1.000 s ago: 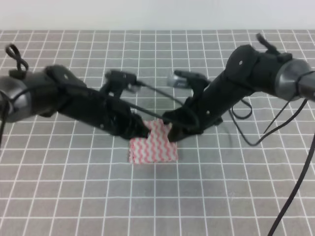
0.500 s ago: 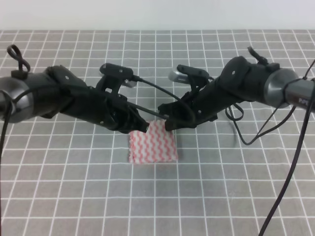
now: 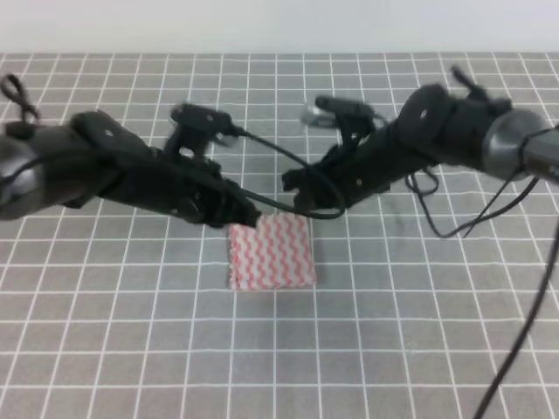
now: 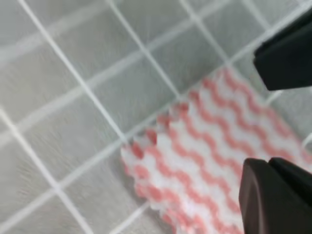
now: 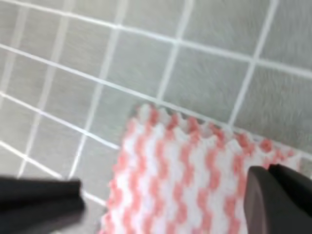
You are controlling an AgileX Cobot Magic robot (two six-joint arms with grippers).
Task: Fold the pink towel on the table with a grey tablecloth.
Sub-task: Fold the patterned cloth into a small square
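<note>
The table (image 3: 105,349), in grey cloth gridded with thin white lines, fills the high view. Two black arms reach in from either side and meet above its middle. The towel (image 3: 271,252) lies flat there, a small pink-and-white wavy-striped rectangle with zigzag edges. The left gripper (image 3: 247,215) hangs over the towel's far left corner, its fingers (image 4: 273,195) spread apart with striped cloth showing between them, gripping nothing. The right gripper (image 3: 295,185) hovers over the far right corner, fingers (image 5: 278,200) likewise parted and empty.
</note>
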